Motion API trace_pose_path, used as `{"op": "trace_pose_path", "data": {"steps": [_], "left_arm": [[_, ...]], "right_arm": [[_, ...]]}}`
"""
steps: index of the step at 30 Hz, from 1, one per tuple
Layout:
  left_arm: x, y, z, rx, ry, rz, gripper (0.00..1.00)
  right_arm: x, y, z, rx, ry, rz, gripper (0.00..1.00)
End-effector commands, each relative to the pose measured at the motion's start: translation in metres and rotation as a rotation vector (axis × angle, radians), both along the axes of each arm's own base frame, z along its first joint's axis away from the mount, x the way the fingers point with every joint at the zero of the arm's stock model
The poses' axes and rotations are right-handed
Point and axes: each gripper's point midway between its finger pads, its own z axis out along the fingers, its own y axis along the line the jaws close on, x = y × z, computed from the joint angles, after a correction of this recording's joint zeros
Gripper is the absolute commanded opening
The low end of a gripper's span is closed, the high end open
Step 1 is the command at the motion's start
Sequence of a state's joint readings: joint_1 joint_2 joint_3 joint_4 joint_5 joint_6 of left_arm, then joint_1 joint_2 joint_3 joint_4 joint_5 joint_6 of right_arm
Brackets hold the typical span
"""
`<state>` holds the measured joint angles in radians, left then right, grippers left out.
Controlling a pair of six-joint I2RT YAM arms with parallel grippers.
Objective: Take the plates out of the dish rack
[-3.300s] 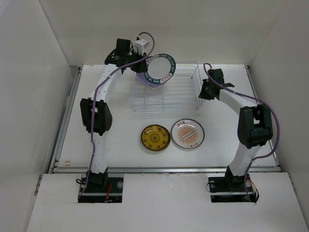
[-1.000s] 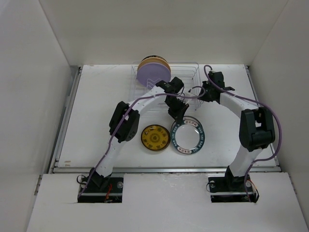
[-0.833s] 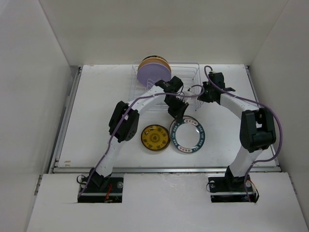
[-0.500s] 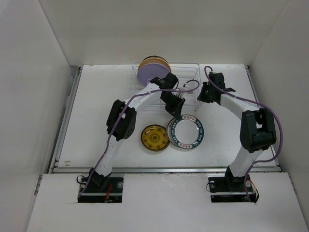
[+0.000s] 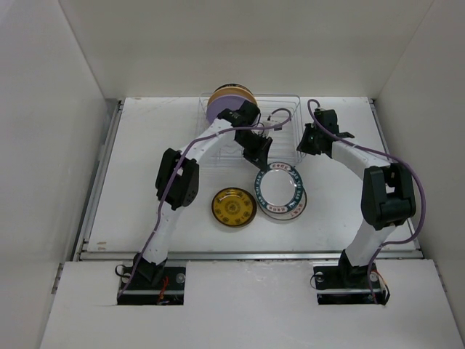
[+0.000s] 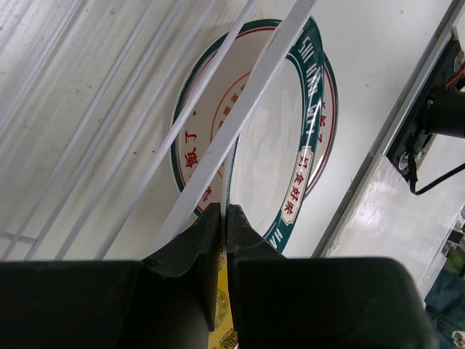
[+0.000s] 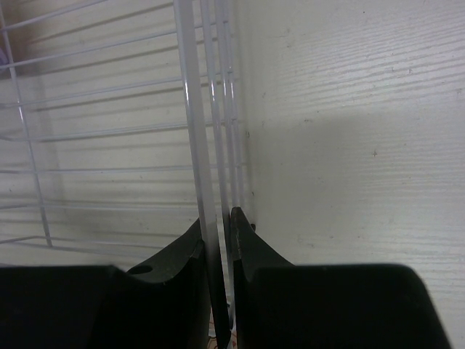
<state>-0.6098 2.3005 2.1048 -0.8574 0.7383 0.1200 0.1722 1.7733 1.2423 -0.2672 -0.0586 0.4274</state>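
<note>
plates are partly out of the dish rack (image 5: 285, 137). the gold plate (image 5: 232, 206) lies flat on the counter (image 5: 145, 182) at lower centre of the overhead frame, with the sunburst plate (image 5: 288, 217) just to its right. the teal-rimmed plate (image 5: 281, 187) lies over the sunburst one and covers all but its lower edge. three more stand upright at the rack's upper-left end: the lavender plate (image 5: 225, 109) in front, the yellow plate (image 5: 234, 90) close behind it and a dark-rimmed one at the back.

the left arm (image 5: 207, 139) reaches across the rack's front edge. its jaws are pinched almost to nothing. in the left wrist view the teal-rimmed plate's near rim runs straight into their tips, so they seem to have it by the edge. the right arm (image 5: 354, 151) sits at the rack's right end, centre right of the overhead frame. its jaws are closed narrowly on a wire of the end wall.

the step in hand looks like setting the third plate down on the sunburst one. next the left jaws need to part and let the rim go. they should then rise clear of the front wire that crosses the wrist view before going for the lavender plate. the right jaws should steady the rack meanwhile.
</note>
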Motion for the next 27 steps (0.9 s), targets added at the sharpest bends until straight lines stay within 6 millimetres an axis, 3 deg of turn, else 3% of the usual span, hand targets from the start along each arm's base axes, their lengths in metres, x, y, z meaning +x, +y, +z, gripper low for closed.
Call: {"op": "trace_pose_path", "data": {"steps": [1, 7, 11, 18, 20, 21, 27], "left_arm": [[0.018, 0.003, 0.016, -0.001, -0.071, 0.045, 0.00], [0.007, 0.003, 0.011, 0.008, -0.041, 0.012, 0.00], [-0.015, -0.005, 0.005, 0.039, -0.045, -0.077, 0.10], [-0.022, -0.001, -0.010, 0.106, -0.052, -0.100, 0.32], [-0.020, -0.002, -0.007, 0.100, -0.060, -0.099, 0.37], [-0.019, -0.003, -0.004, 0.095, -0.068, -0.099, 0.47], [-0.014, -0.003, 0.012, 0.085, -0.117, -0.099, 0.71]], "right_arm": [[0.016, 0.014, 0.050, 0.102, -0.131, -0.007, 0.18], [0.016, 0.014, 0.046, 0.094, -0.124, -0.001, 0.18], [0.016, 0.014, 0.046, 0.094, -0.124, -0.001, 0.18], [0.016, 0.014, 0.046, 0.094, -0.124, -0.001, 0.18], [0.016, 0.014, 0.046, 0.094, -0.124, -0.001, 0.18], [0.016, 0.014, 0.046, 0.094, -0.124, -0.001, 0.18], [0.015, 0.014, 0.040, 0.091, -0.106, -0.002, 0.18]]}}
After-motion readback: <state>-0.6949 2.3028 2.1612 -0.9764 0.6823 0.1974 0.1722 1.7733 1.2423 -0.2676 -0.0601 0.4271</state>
